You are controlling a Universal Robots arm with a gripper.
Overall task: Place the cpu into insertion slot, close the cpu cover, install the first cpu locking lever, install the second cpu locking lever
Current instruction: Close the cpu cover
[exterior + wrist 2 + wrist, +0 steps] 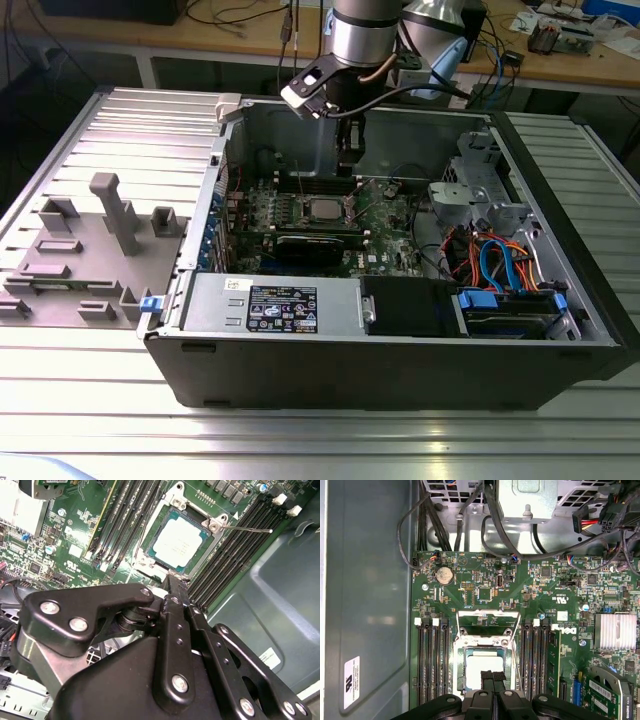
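The cpu [322, 209] lies flat in the insertion slot on the green motherboard, its silvery top showing in both wrist views [179, 541] [472, 669]. The cpu cover [485, 613] is swung open at the socket's far edge, with green board showing through its square opening. A thin wire locking lever [247, 529] sticks out free beside the socket. My gripper [349, 165] hangs above the socket with its black fingers shut together and nothing between them [169, 579] [492, 675]. In the first wrist view its tips overlap part of the cpu.
Black memory slots [432, 665] flank the socket on both sides. A long black card [315, 245] lies near it, and a finned heat sink [617, 630] stands further off. Coloured cables [490, 265] fill the case at the exterior view's right. A grey fixture [110, 230] sits outside.
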